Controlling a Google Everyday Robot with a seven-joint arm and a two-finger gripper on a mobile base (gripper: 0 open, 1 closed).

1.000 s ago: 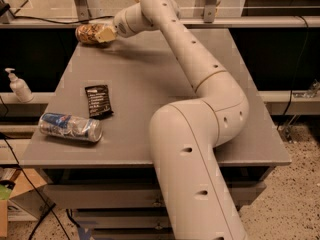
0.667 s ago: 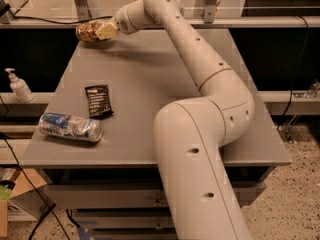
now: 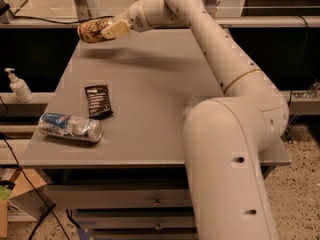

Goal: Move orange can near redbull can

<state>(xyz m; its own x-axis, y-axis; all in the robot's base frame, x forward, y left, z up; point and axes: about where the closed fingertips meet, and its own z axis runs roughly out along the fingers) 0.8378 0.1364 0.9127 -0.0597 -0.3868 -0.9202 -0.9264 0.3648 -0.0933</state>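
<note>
The orange can, copper with a brown and cream pattern, is held on its side in the air above the far left corner of the grey table. My gripper is shut on the orange can, its cream fingers across the can's right end. The redbull can, silver and blue, lies on its side near the table's front left corner, far from the gripper.
A flat black snack packet lies just behind the redbull can. A white pump bottle stands on a lower ledge left of the table. My white arm crosses the table's right half. Drawers sit below the front edge.
The gripper has lifted the orange can off the table's far left corner and carried it slightly up. The redbull can and packet have not moved.
</note>
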